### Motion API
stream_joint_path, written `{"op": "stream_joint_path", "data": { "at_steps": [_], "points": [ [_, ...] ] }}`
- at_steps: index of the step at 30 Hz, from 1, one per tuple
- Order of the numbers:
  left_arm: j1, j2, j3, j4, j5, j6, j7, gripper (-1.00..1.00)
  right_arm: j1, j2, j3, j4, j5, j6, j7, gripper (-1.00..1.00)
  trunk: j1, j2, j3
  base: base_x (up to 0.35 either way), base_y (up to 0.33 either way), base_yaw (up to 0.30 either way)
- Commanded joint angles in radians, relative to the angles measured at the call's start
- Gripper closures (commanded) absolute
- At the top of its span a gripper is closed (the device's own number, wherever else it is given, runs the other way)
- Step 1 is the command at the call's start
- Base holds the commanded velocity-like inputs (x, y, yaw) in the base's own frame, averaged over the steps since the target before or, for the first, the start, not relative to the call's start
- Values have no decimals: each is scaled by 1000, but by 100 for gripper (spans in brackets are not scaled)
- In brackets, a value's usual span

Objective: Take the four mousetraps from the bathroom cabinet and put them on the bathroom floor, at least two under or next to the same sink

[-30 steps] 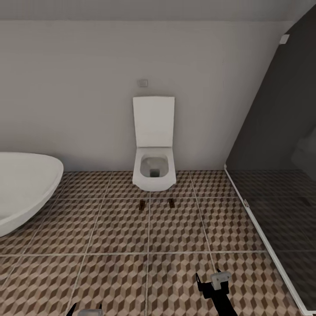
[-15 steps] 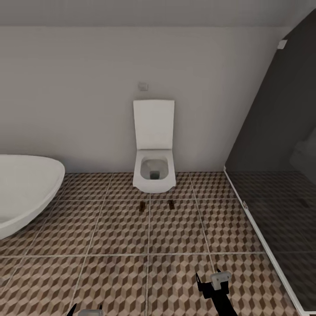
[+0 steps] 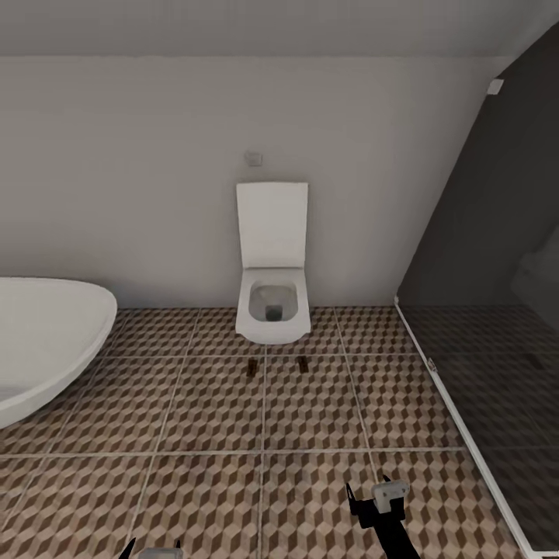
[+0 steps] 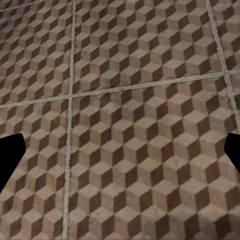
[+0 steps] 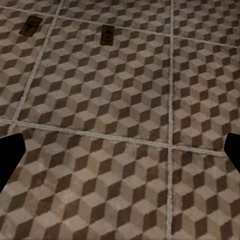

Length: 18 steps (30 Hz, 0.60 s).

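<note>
Two small flat brown wooden mousetraps lie on the cube-patterned brown, beige and cream tiled bathroom floor [image 3: 210, 404] at the middle of the head view, just below the white wall-hung toilet with raised lid [image 3: 272, 310]: one mousetrap [image 3: 251, 367] left, the other mousetrap [image 3: 303, 362] right, apart, each a dark little oblong with details too small to read. The right gripper [image 3: 373, 497] at lower right and the left gripper [image 3: 151, 548] at the bottom edge both have fingers apart, holding nothing
</note>
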Motion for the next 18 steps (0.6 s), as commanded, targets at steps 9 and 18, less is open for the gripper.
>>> {"op": "stream_joint_path", "data": {
  "at_steps": [9,18],
  "points": [
    [-1,-1,-9,3,5,-2,3,-100,-1,1,5,1,8,-1,-10,-100,-35,63,28,0,0,0],
    [-1,-2,-9,3,5,12,2,-100,-1,1,5,1,8,-1,-10,-100,-69,126,56,0,0,0]
  ]
}}
